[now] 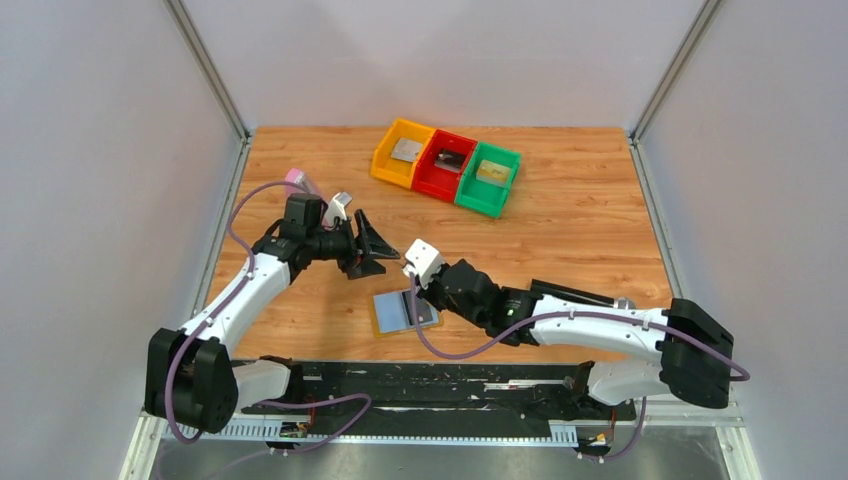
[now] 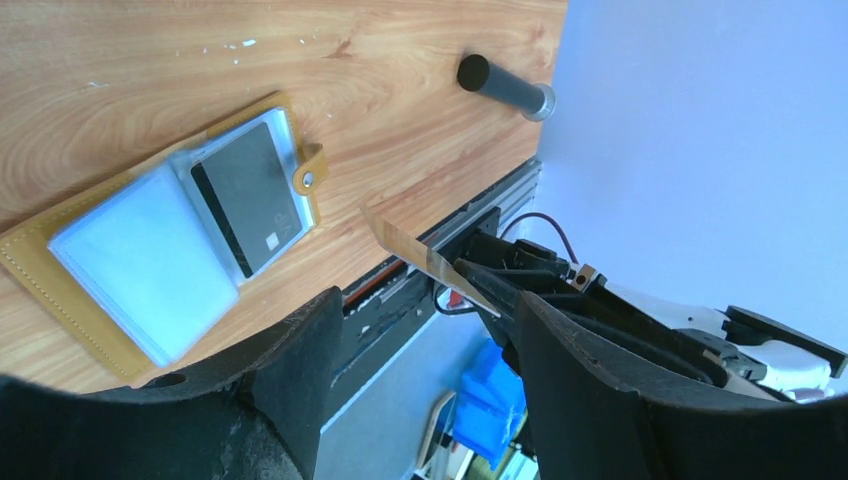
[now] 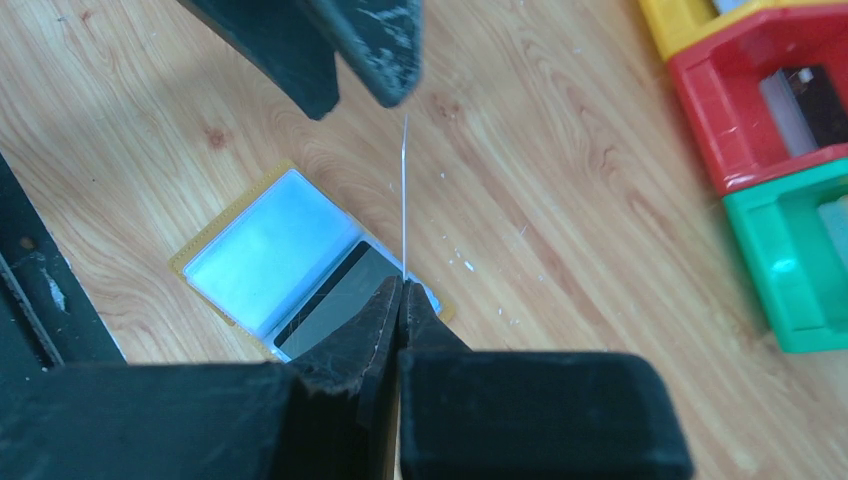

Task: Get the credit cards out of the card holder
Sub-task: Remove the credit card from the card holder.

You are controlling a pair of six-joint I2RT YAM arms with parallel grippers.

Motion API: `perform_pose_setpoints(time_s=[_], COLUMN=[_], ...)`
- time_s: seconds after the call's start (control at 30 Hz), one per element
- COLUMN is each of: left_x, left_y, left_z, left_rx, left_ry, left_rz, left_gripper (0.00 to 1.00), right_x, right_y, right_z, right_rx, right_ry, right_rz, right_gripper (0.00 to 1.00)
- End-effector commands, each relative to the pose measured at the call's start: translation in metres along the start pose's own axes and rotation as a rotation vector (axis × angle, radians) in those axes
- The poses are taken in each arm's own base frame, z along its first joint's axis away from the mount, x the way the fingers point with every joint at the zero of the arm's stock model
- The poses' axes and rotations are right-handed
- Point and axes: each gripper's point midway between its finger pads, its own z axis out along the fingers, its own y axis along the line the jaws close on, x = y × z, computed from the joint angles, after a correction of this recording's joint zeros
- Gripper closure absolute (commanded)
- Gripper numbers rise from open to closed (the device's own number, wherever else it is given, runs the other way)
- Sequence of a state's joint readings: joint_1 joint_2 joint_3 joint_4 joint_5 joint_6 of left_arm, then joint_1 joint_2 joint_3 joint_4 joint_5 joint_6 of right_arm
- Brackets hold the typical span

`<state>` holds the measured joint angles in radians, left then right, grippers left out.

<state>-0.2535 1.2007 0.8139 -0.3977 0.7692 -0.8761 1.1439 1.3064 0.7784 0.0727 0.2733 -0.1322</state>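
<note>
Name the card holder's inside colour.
Light blue; the card holder shows best in the left wrist view.

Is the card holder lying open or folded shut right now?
Open, spread flat on the table: the card holder shows both light blue inside panels facing up, a dark grey card in one.

No word, brand, number or sign can be read in any view. The dark grey card (image 2: 248,190) lying in the open card holder (image 2: 60,278) carries a small pale marking at one corner, too blurred to make out. The golden card (image 2: 420,255) held up off the table is seen too obliquely for any print on it to be read.
</note>
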Motion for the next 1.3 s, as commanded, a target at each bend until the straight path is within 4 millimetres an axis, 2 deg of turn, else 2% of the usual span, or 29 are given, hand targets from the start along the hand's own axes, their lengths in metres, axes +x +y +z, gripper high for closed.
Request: perform_pose_setpoints(time_s=[0.0,0.27,0.43,0.53,0.6,0.7,0.8,0.83,1.0,1.1,1.27], left_x=[0.0,0.005,0.006,0.005,0.005,0.006,0.007,0.006,0.003,-0.001,-0.002], left_y=[-0.012,0.008,0.011,0.011,0.011,0.011,0.011,0.01,0.007,0.004,-0.005], left_z=[-0.001,0.009,0.012,0.012,0.013,0.014,0.014,0.014,0.016,0.018,0.017], left_rx=[0.076,0.046,0.049,0.051,0.054,0.062,0.066,0.072,0.121,0.158,0.236], left_ry=[-0.007,0.009,0.018,0.012,0.017,0.025,0.024,0.019,0.004,-0.01,-0.018], left_rz=[-0.017,-0.056,-0.07,-0.073,-0.076,-0.085,-0.083,-0.07,0.005,0.066,0.173], left_gripper=[0.28,0.33,0.48,0.52,0.58,0.73,0.95,0.98,1.0,1.0,1.0], right_x=[-0.023,-0.027,-0.025,-0.02,-0.017,-0.012,-0.007,-0.006,-0.009,-0.016,-0.036], right_y=[-0.008,0.01,0.016,0.02,0.022,0.025,0.025,0.025,0.022,0.015,-0.006], right_z=[0.002,0.008,0.01,0.011,0.013,0.015,0.015,0.015,0.007,-0.002,-0.023], right_rx=[0.097,0.099,0.091,0.083,0.079,0.078,0.082,0.086,0.059,-0.017,-0.172], right_ry=[-0.049,-0.055,-0.049,-0.04,-0.034,-0.021,-0.005,-0.001,0.015,0.043,0.022], right_rz=[-0.104,-0.169,-0.193,-0.21,-0.225,-0.239,-0.222,-0.206,-0.033,0.177,0.558], right_gripper=[1.0,1.0,1.0,1.0,1.0,1.0,0.97,0.94,0.74,0.68,0.65])
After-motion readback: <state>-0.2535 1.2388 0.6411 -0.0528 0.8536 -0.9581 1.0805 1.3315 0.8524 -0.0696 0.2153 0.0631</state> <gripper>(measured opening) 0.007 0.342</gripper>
